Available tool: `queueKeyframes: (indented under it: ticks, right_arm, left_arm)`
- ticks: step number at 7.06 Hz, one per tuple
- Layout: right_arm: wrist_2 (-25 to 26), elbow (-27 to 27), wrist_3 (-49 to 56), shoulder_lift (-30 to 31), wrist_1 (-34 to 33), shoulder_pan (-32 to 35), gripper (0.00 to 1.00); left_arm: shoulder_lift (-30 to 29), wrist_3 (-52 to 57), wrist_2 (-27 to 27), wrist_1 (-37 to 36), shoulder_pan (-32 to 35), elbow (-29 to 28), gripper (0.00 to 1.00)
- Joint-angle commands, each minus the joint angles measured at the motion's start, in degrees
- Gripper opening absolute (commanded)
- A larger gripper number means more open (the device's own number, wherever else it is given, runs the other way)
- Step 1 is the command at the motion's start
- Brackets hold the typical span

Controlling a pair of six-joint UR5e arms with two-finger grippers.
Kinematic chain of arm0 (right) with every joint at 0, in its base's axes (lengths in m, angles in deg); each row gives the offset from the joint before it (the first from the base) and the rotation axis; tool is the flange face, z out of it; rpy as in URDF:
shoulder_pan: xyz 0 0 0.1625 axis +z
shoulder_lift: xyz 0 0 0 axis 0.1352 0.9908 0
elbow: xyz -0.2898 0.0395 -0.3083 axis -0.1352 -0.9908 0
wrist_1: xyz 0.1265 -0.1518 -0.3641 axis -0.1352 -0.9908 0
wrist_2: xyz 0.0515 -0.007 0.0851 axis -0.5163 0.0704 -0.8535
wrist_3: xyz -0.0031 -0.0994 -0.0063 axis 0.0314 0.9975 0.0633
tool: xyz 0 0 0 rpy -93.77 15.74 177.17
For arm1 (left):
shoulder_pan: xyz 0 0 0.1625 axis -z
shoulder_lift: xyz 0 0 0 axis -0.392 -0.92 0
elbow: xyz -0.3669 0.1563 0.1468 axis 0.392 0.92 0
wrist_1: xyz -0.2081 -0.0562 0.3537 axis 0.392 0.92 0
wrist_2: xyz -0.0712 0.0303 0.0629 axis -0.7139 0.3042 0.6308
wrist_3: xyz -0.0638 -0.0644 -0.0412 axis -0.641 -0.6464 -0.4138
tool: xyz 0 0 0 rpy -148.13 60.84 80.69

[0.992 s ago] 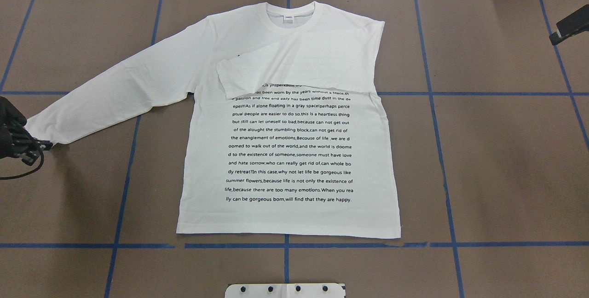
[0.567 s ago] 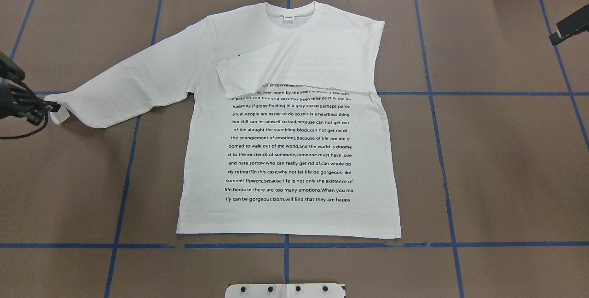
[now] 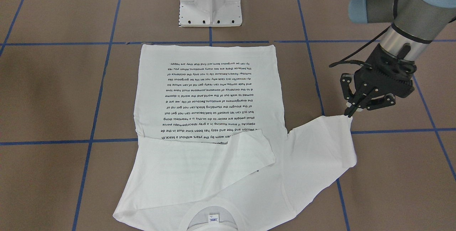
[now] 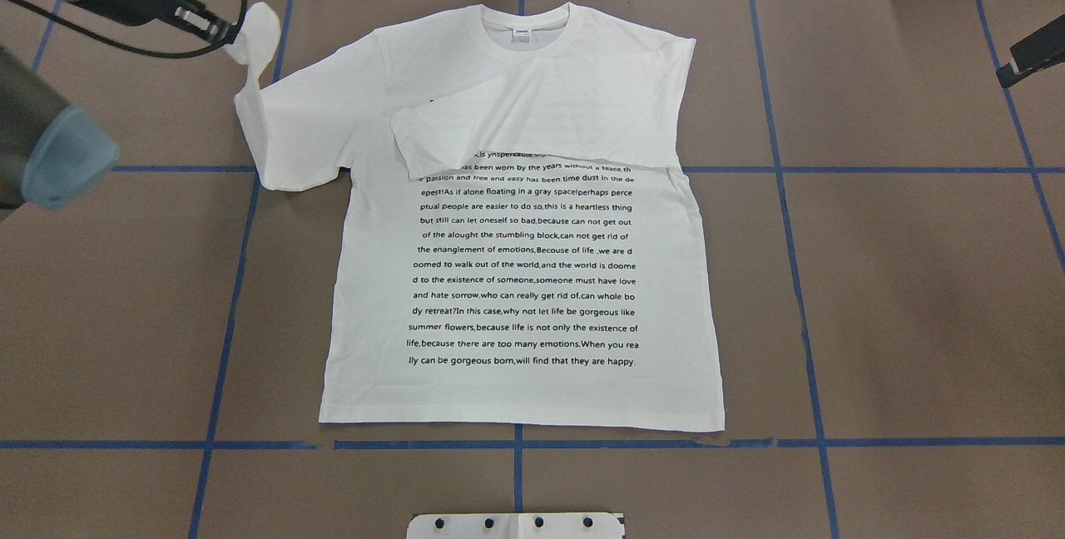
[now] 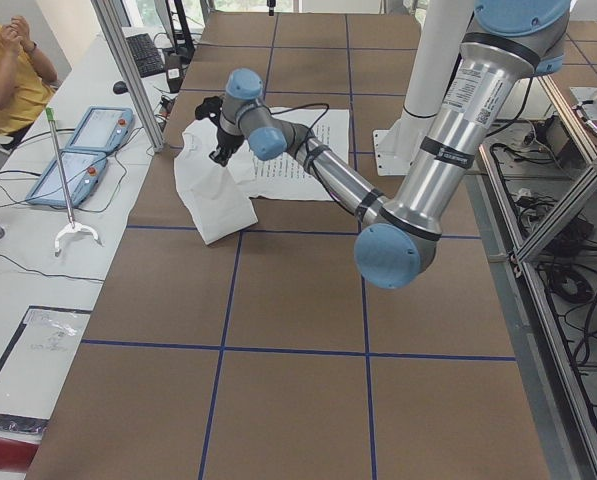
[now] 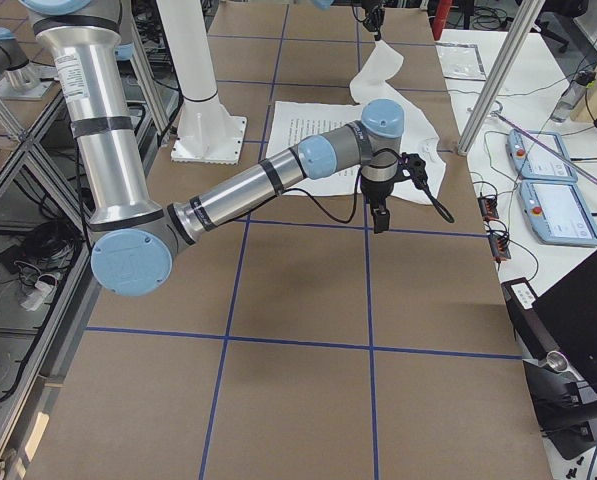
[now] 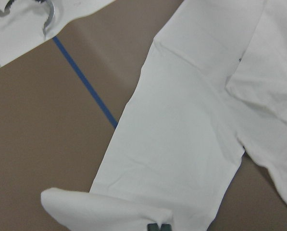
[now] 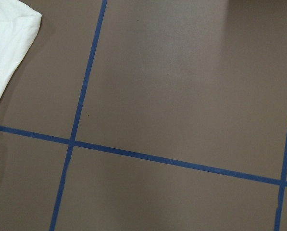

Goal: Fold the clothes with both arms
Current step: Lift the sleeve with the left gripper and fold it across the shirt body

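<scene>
From across the table, the left gripper (image 3: 351, 112) is plainly clenched on the cuff (image 3: 342, 117) of the shirt's right sleeve (image 3: 320, 145), its black fingers pinched together on the fabric's edge. The overhead view adds what that angle misses: the cuff (image 4: 254, 27) is raised off the table (image 4: 915, 273) and the sleeve doubles back beside the shoulder. The wrist camera looks down the hanging sleeve, the cuff curling right at the fingertips (image 7: 154, 226).

The shirt (image 4: 516, 273) lies flat, print up, neck away from the robot, its other sleeve (image 4: 532, 135) folded across the chest.

Only the right-end camera shows the right gripper (image 6: 379, 220) whole, hanging over bare table well away from the shirt's shoulder; I cannot tell how its fingers stand. Its own camera catches only a shirt corner and blue tape (image 8: 181, 161).
</scene>
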Motion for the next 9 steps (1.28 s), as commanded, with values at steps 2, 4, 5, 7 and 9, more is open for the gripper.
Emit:
queueKeyframes:
  ticks: [2,4,5,7,9]
  right_arm:
    - [-0.2,0.0,0.0,0.8,0.0,0.8,1.0]
    - [0.0,-0.1,-0.1,0.9,0.0,0.9,1.0]
    - [0.0,-0.3,-0.3,0.9,0.0,0.9,1.0]
    - [0.0,-0.4,-0.3,1.3,-0.1,0.9,1.0]
    - [0.0,-0.4,-0.2,1.3,0.0,0.9,1.0]
  left_arm:
    - [-20.1,-15.6,3.7,-3.7,-8.0,-8.1,0.0]
    - [-30.3,-23.8,9.9,0.2,-16.7,-20.7,0.0]
    - [-30.4,-24.2,13.3,6.3,-19.8,-25.4,0.0]
    - [-30.6,-26.1,17.5,14.1,-25.9,-32.4,0.62]
    - [-30.6,-33.7,24.5,18.7,-32.5,-32.6,1.0]
